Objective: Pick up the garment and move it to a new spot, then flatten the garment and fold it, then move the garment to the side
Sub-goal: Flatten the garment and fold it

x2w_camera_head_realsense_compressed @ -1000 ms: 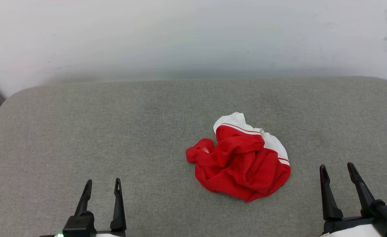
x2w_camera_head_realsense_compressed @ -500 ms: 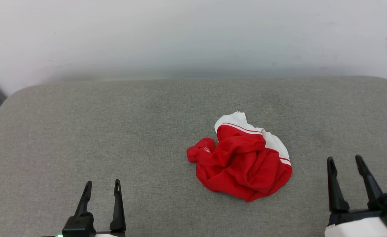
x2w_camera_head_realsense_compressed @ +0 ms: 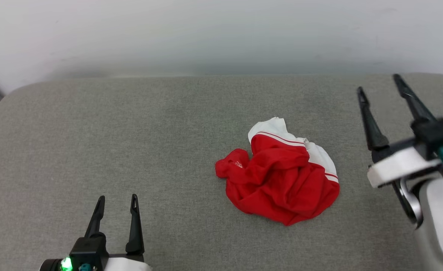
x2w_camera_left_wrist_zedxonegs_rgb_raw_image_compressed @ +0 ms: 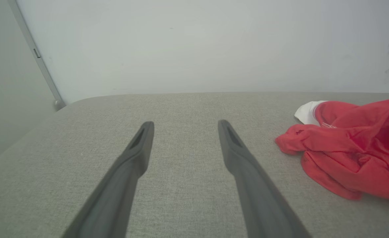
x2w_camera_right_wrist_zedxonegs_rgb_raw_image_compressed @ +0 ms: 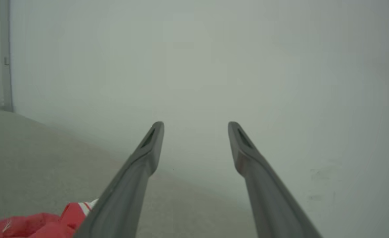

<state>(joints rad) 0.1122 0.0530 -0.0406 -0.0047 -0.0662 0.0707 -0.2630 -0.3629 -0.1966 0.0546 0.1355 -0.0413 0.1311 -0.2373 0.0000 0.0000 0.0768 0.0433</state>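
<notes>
The right gripper (x2w_camera_head_realsense_compressed: 378, 83), spread wide and empty, is hovering at the crumpled shirt's (x2w_camera_head_realsense_compressed: 277, 184) two o'clock, the left gripper (x2w_camera_head_realsense_compressed: 117, 197) idling open and empty at eight o'clock, every step yet to begin.

Head view: high vantage, pitched forward and down onto the grey fabric surface (x2w_camera_head_realsense_compressed: 93, 131), with the white wall (x2w_camera_head_realsense_compressed: 206, 34) across the frame top. Red garment (x2w_camera_head_realsense_compressed: 279, 177) right of centre, left gripper (x2w_camera_head_realsense_compressed: 117, 197) lower left, right gripper (x2w_camera_head_realsense_compressed: 378, 82) upper right.

Left wrist view: low and close over the fabric, facing the wall along its own fingers. Garment at right edge.

Right wrist view: higher, aimed mostly at the wall. Garment in the lower left corner.

All three share garment, fabric surface and wall.
</notes>
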